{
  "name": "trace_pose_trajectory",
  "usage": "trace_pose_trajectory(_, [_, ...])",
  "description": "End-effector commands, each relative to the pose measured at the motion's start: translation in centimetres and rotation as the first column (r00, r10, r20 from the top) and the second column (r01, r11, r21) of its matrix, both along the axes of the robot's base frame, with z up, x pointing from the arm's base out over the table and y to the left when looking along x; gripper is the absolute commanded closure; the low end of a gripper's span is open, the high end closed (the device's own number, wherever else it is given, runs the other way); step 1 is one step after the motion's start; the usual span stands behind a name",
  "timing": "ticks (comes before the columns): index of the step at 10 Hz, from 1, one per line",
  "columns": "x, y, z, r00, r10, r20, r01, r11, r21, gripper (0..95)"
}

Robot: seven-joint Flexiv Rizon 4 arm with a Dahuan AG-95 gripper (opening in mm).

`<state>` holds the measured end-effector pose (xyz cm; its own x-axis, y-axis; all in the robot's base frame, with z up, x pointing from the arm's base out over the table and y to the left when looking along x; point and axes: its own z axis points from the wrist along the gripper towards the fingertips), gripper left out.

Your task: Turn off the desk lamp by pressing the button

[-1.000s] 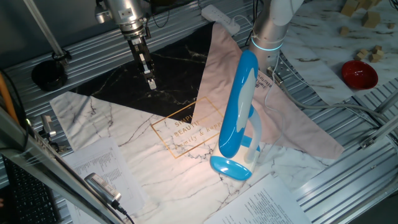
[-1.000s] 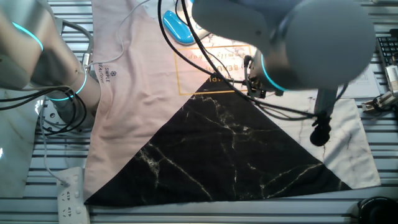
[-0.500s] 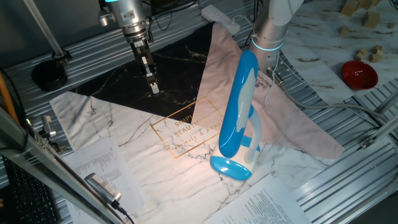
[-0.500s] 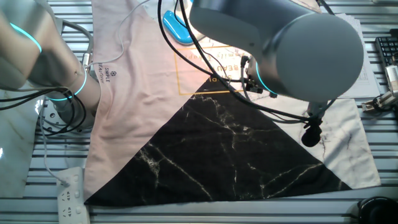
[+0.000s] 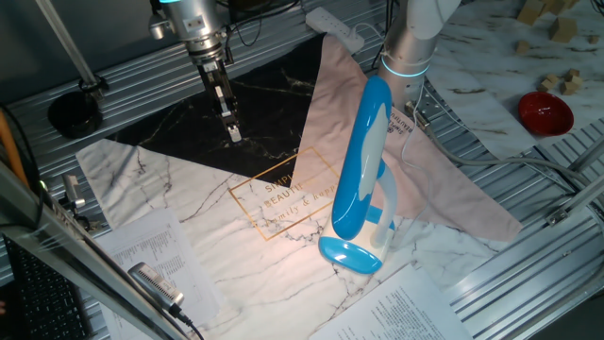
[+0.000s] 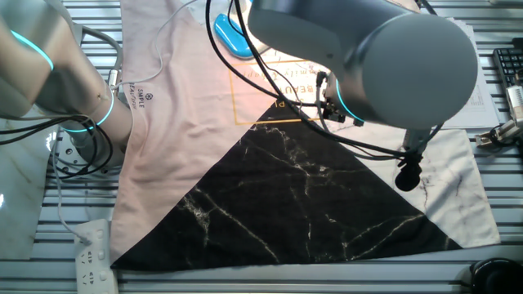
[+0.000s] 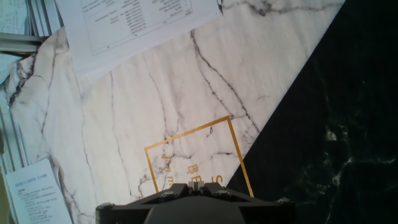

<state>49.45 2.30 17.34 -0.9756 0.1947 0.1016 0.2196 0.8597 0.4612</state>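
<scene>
Fixed view shows the gripper (image 5: 233,132) hanging over the black part of the mat (image 5: 170,127), well apart from the lamp (image 5: 361,179), which stands lit on the white marble part. Finger state: closed.

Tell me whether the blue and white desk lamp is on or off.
On. The glossy sky-blue and white plastic desk lamp casts a warm bright patch on the marble-print mat under its long oval head.
</scene>
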Motion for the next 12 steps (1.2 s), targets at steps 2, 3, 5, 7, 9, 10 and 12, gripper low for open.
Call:
trace_pose_trajectory(2, [0.13, -0.01, -0.06, 1.0, 0.014, 0.009, -0.014, 1.0, 0.0, 95.0])
trace_pose_trajectory(3, [0.13, -0.01, -0.06, 1.0, 0.022, 0.013, -0.022, 1.0, -0.001, 95.0])
trace_pose_trajectory(5, [0.07, -0.03, -0.09, 1.0, 0.024, 0.009, -0.024, 1.0, 0.01, 95.0])
trace_pose_trajectory(7, [0.04, -0.04, -0.11, 0.999, 0.043, 0.021, -0.044, 0.997, 0.065, 95.0])
trace_pose_trajectory(9, [0.01, -0.05, -0.12, 0.997, 0.07, 0.028, -0.072, 0.995, 0.064, 95.0])
trace_pose_trajectory(10, [0.01, -0.05, -0.13, 0.997, 0.074, 0.032, -0.076, 0.995, 0.061, 95.0])
trace_pose_trajectory(12, [-0.11, -0.13, -0.17, 0.994, 0.093, 0.048, -0.096, 0.994, 0.057, 95.0])
